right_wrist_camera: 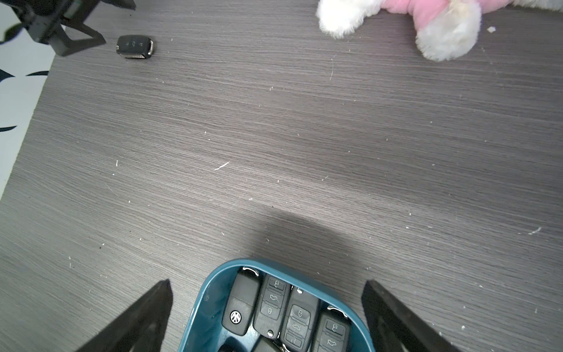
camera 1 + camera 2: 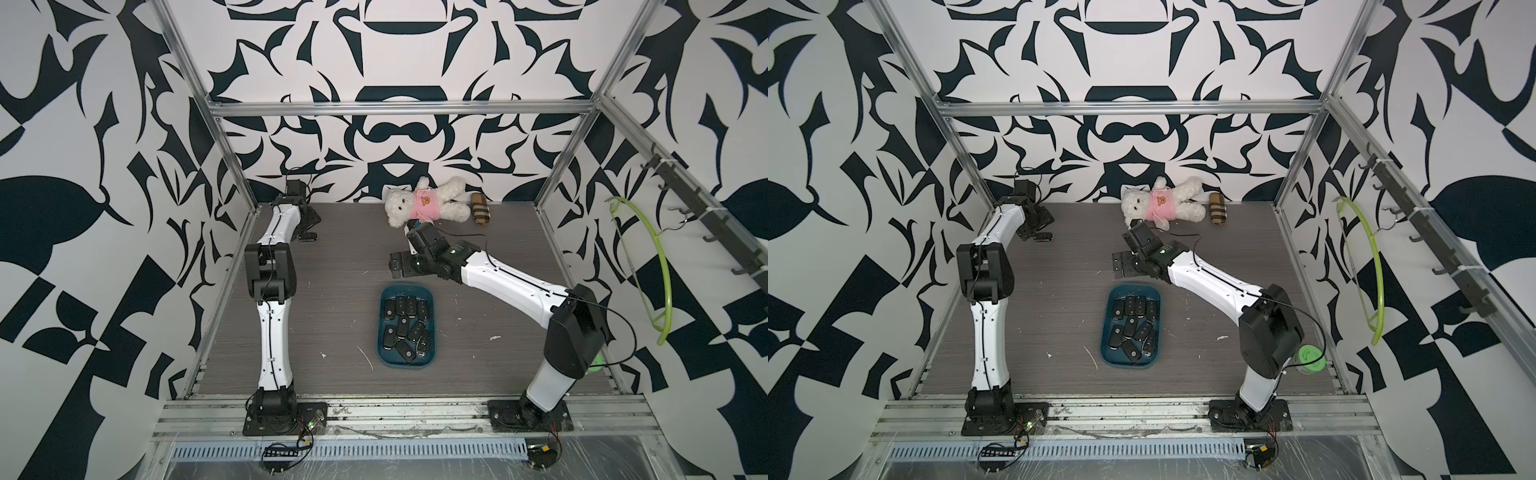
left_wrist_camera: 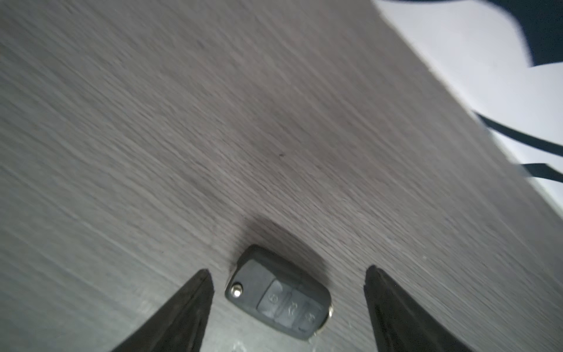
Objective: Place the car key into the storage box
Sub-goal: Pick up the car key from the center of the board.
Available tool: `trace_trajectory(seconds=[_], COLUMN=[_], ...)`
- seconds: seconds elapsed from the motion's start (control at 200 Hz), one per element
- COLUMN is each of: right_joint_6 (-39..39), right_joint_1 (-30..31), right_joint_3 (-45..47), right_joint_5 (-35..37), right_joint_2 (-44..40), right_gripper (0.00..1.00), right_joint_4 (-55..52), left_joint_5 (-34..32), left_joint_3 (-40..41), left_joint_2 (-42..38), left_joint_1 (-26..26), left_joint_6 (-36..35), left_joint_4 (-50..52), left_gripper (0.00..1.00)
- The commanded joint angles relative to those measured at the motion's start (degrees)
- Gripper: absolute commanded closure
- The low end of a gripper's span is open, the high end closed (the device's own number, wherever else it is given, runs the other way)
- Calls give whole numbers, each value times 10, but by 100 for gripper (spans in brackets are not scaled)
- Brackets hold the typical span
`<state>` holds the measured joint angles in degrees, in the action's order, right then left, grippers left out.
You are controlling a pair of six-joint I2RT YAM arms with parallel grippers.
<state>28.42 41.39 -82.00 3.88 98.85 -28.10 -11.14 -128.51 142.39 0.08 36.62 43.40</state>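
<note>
Black plastic flip-type car key lies on the grey wood-grain bench between the jaws of the left gripper, which are spread wide and clear of it. The right gripper, jaws fully spread, hovers over the teal rectangular plastic storage box.

**Both top views:** bright, even, diffuse light from overhead leaves only faint soft shadows on the table. Wide-angle distortion splays the posts of the metal frame toward 11 and 1 o'clock, and the clear film at 6 o'clock carries streaky glare. **Wrist views:** the left is dimmer and blurred, its wood grain smeared and the car key soft-edged beside a diffuse dark shadow. The right is sharp and well lit, with one broad soft shadow just beyond the storage box.
</note>
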Motion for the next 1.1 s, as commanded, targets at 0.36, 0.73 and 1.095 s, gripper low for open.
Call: trace_trajectory(seconds=[0.36,0.73,1.095], right_joint_6=[5,6,15], right_joint_1=[0,0,0], right_joint_3=[-9,-2,13], right_joint_5=[10,2,10], right_joint_2=[-5,-6,-20], right_gripper=[0,0,0], right_joint_4=[-3,4,-3], left_joint_5=[12,6,35], left_joint_3=[31,103,16], left_joint_2=[12,-25,31], left_joint_1=[-5,-5,-3], left_joint_6=[-1,-30,-90], left_joint_4=[59,46,57], left_gripper=[21,32,46])
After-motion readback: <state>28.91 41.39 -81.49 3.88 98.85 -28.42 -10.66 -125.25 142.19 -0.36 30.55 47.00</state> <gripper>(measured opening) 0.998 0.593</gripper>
